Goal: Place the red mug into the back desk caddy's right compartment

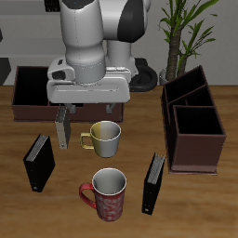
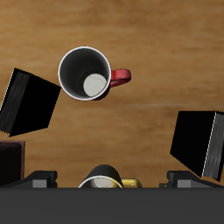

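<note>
The red mug (image 1: 109, 192) stood upright on the table (image 1: 74, 209) near its front edge, untouched, at six o'clock from the cream mug (image 1: 103, 138), the two close but apart. A black book (image 1: 39, 163) stood at nine o'clock of the red mug, another black book (image 1: 153, 183) at three o'clock. The gripper (image 1: 91, 116) hung above the cream mug, jaws spread wide, holding nothing. The back desk caddy (image 1: 28, 93) lay well behind, largely hidden by the arm; its right compartment could not be made out. A second caddy (image 1: 193, 125) stood end-on.
</note>
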Controlling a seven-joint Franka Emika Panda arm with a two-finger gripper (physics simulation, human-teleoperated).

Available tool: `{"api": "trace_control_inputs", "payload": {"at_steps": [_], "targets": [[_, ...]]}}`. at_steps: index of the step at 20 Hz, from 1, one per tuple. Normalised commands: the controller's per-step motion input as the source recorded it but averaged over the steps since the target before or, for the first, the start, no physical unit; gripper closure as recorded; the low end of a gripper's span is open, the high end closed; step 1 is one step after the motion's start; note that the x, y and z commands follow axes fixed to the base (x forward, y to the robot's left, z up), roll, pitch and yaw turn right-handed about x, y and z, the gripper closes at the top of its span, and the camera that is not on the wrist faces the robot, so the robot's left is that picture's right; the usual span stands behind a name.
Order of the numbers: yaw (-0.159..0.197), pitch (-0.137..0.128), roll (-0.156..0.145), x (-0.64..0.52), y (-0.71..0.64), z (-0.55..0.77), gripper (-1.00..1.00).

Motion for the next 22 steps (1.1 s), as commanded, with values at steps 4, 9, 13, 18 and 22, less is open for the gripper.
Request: {"api": "trace_control_inputs", "payload": {"at_steps": [4, 9, 13, 18, 22], "targets": [[0.011, -0.038, 0.029, 0.25, -0.11, -0.21, -1.00], [-0.054, -0.044, 0.000, 0.12, -0.12, -0.08, -1.00], [-0.085, 0.007, -0.090, 0.29, -0.26, -0.33, -1.00], [-0.053, -0.013, -0.085, 0.16, -0.09, -0.19, -1.00], [-0.026, -0.028, 0.019, 0.13, 0.14, -0.24, -1.00]]}}
